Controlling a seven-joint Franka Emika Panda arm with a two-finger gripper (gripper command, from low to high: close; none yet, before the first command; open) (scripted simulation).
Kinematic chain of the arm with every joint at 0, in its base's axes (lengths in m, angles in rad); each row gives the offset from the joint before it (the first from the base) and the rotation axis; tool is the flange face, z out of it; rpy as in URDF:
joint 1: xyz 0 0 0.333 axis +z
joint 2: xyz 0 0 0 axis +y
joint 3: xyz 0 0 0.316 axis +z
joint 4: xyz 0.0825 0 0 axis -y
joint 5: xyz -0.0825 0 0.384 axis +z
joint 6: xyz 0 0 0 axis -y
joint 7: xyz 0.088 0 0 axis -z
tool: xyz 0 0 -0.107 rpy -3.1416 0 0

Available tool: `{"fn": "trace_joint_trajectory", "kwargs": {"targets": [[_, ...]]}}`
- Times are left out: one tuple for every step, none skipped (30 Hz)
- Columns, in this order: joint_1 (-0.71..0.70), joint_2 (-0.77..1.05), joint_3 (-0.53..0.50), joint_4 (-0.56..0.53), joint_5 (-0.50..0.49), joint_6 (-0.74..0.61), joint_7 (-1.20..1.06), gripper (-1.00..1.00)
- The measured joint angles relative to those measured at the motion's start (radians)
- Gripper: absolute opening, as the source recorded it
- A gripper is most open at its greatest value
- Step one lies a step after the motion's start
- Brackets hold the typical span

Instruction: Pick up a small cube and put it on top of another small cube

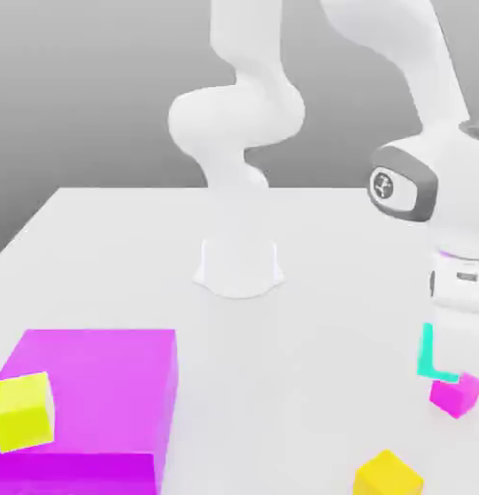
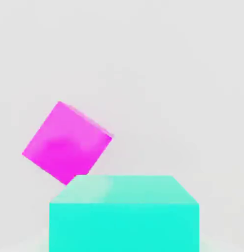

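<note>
The small cyan cube (image 1: 428, 354) hangs just above the table at the exterior view's right, and my gripper (image 1: 446, 360) is shut on it; a white finger covers most of its face. The hand view has the cyan cube (image 2: 123, 211) close up. The small magenta cube (image 1: 456, 394) rests on the table lower than the cyan one and off to its side, with a clear gap between them. In the hand view the magenta cube (image 2: 67, 142) lies turned at an angle, beside and beyond the cyan cube's edge.
A large magenta block (image 1: 107, 372) stands at the front left with a small yellow cube (image 1: 22, 411) on it. Another yellow cube (image 1: 386, 476) sits on the white table (image 1: 311, 387) near the front right. The arm's base (image 1: 239, 263) is at the middle back.
</note>
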Motion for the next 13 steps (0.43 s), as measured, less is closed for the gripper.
{"fn": "trace_joint_trajectory", "kwargs": {"targets": [[-0.023, 0.014, -0.017, 0.036, 0.004, -0.022, -0.026, -1.0], [-0.046, 0.028, -0.033, 0.072, 0.008, -0.043, -0.051, -1.0], [-0.069, 0.041, -0.049, 0.108, 0.012, -0.065, -0.077, -1.0], [-0.088, 0.06, -0.06, 0.136, 0.015, -0.073, -0.097, -1.0], [-0.098, 0.087, -0.065, 0.151, 0.018, -0.06, -0.107, -1.0], [-0.103, 0.119, -0.066, 0.159, 0.021, -0.036, -0.114, -1.0], [-0.107, 0.153, -0.067, 0.164, 0.023, -0.007, -0.118, -1.0], [-0.112, 0.187, -0.063, 0.167, 0.023, 0.024, -0.118, 1.0], [-0.112, 0.187, -0.063, 0.167, 0.023, 0.024, -0.118, 1.0], [-0.112, 0.187, -0.063, 0.167, 0.023, 0.024, -0.118, 1.0], [-0.112, 0.187, -0.063, 0.167, 0.023, 0.024, -0.118, 1.0], [-0.112, 0.187, -0.063, 0.167, 0.023, 0.024, -0.118, 1.0], [-0.112, 0.187, -0.063, 0.167, 0.023, 0.024, -0.118, 1.0]]}}
